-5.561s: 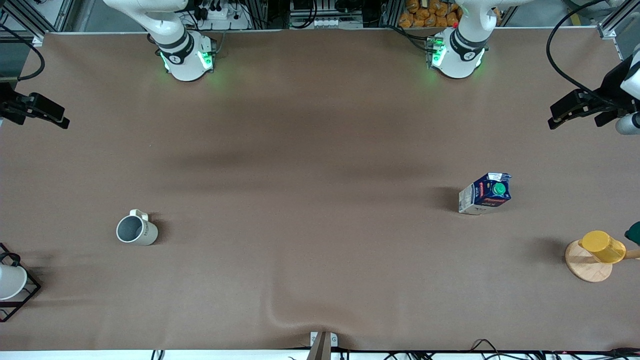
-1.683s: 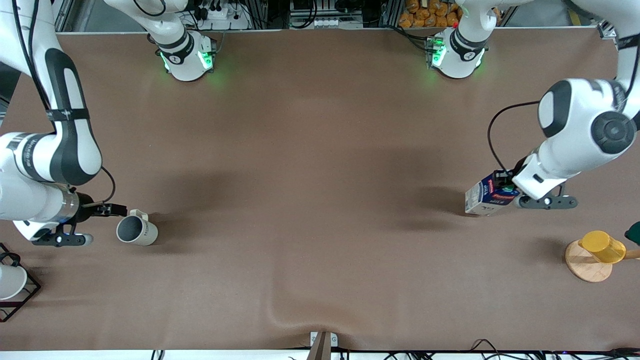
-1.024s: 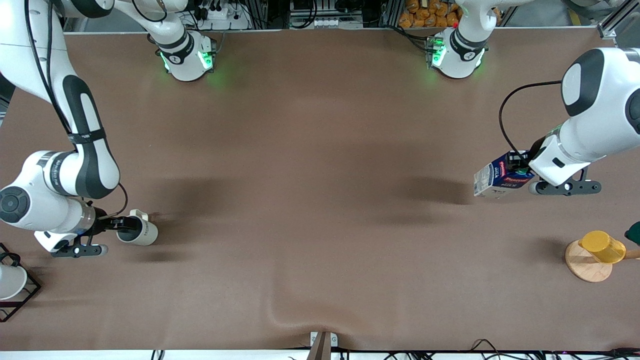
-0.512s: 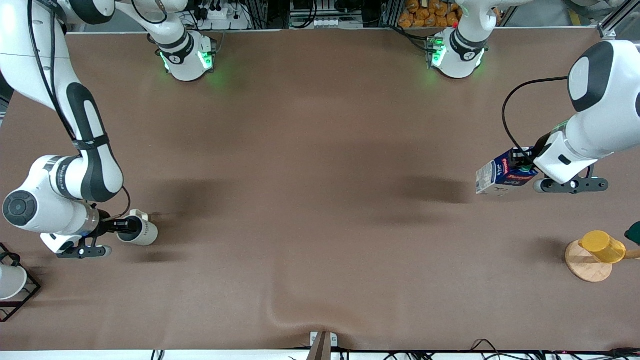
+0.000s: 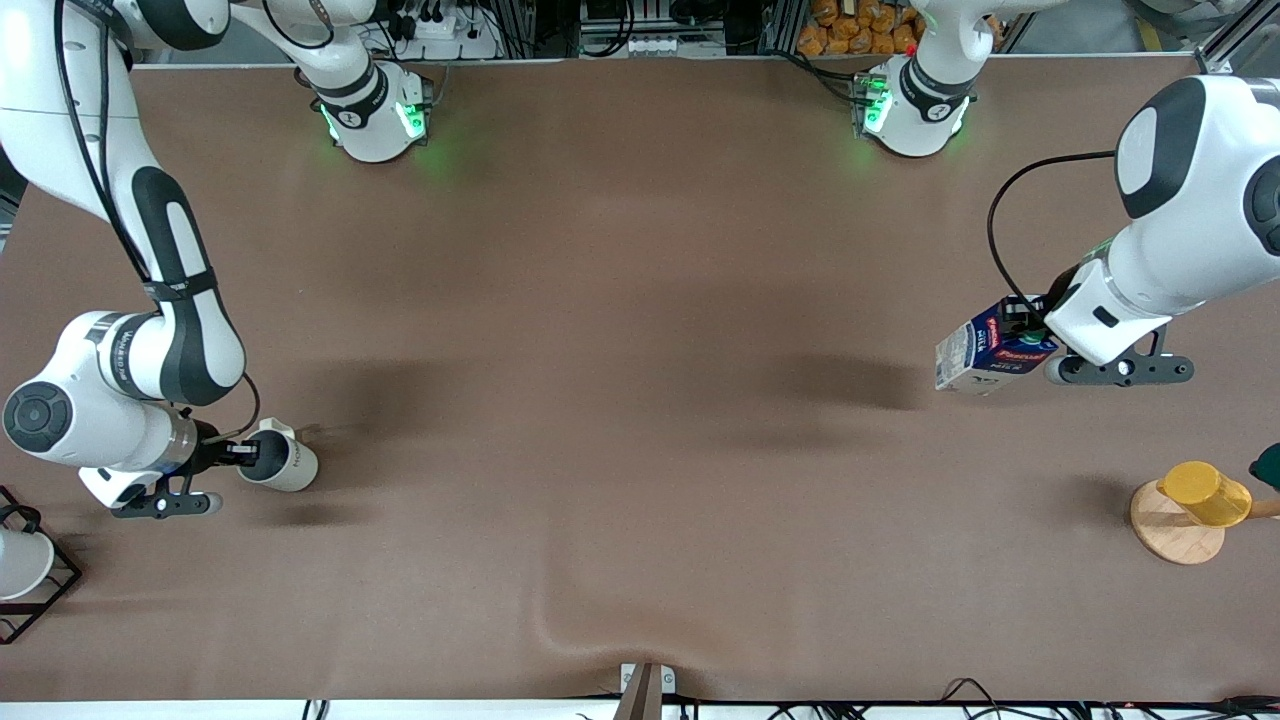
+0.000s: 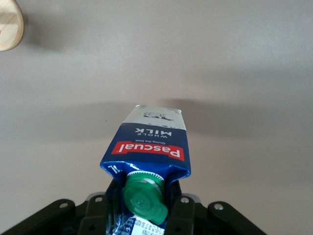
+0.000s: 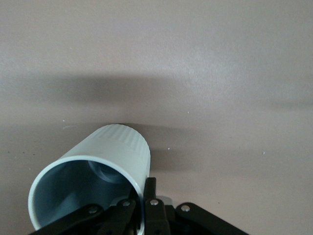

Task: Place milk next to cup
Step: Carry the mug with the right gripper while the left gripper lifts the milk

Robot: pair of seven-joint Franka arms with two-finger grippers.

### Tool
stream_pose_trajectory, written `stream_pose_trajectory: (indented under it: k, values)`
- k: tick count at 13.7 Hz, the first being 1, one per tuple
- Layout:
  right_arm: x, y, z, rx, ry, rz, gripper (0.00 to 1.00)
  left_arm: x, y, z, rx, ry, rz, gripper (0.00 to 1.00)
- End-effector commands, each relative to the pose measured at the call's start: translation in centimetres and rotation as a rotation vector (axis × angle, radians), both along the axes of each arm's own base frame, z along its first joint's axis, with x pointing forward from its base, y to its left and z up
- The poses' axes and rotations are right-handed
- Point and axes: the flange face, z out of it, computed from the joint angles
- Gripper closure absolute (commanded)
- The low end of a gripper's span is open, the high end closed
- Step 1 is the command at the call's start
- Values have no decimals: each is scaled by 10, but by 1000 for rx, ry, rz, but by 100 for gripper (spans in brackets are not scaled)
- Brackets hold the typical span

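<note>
The milk (image 5: 992, 350), a dark blue carton with a green cap and red label band, hangs in the air over the table at the left arm's end. My left gripper (image 5: 1032, 326) is shut on its top, by the cap (image 6: 144, 199); the carton (image 6: 146, 147) shows in the left wrist view. The cup (image 5: 281, 462), an off-white mug with a grey inside, sits at the right arm's end, tilted a little. My right gripper (image 5: 240, 455) is shut on its rim, one finger inside and one outside (image 7: 149, 196); the cup (image 7: 93, 181) shows at the lower left of the right wrist view.
A yellow cup (image 5: 1206, 493) hangs on a wooden mug stand with a round base near the left arm's end, nearer the front camera than the milk. A white cup in a black wire rack (image 5: 25, 565) stands at the table's edge by the right arm.
My left gripper took hold of the milk and lifted it off the table, now shifting toward the right arm's end. My right gripper closed on the cup's rim; the cup shifted slightly.
</note>
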Motion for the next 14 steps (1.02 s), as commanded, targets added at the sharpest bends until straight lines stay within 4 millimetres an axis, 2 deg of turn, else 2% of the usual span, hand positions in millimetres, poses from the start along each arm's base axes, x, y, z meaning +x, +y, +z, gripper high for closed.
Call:
stream_pose_trajectory:
  k: [1,5,7,10,13,14]
  values:
    - [6,8,25,-2,-35,36,100,0,-4,12,-13,10,12,72]
    - [17,45,50,26,-83,109,100,2,-9,16,-14,4,9,72]
    - [22,71,66,48,-110,149,100,-1,-7,16,-13,25,2,71]
    - [21,143,81,107,-124,263,100,-2,-13,16,-13,28,-9,71]
    - [17,210,88,128,-135,350,100,-10,-32,10,-9,70,-31,71]
    - [12,242,90,133,-136,385,100,-10,-30,9,-10,75,-30,71]
